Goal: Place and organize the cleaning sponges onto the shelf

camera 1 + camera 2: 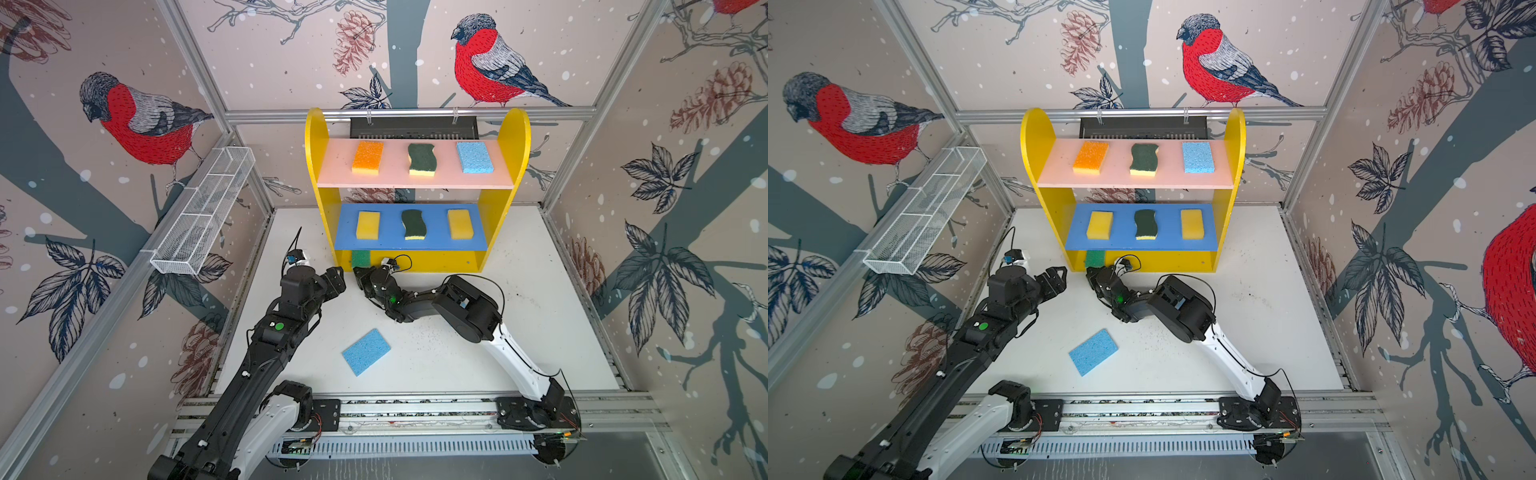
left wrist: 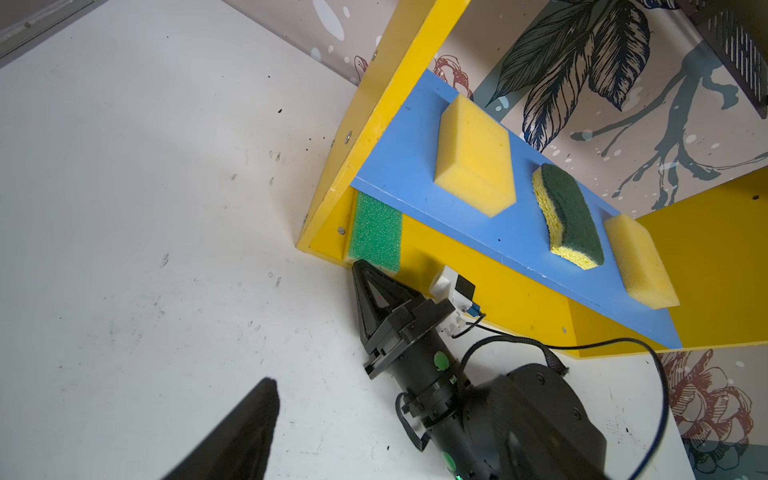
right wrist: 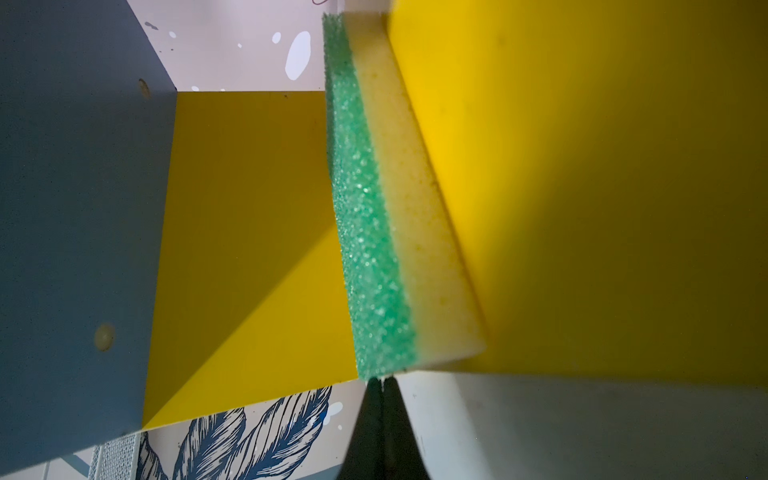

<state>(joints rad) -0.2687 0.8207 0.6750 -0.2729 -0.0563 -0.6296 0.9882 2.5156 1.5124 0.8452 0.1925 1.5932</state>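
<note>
At the tip of the shut, empty right hand (image 2: 358,265), green sponge (image 2: 376,230) looks light, squishy; pinch long edges.

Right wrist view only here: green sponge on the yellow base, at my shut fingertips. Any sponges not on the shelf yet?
Observer: I see one: a blue sponge lying flat on the table, nearer the front than both grippers.
Operator: Is the left gripper free to fetch it?
Observer: The left gripper looks open and empty, beside the left panel of the shelf.
Operator: Any room on the upper boards?
Observer: The pink board and the blue board each hold three sponges in a spaced row.
</note>
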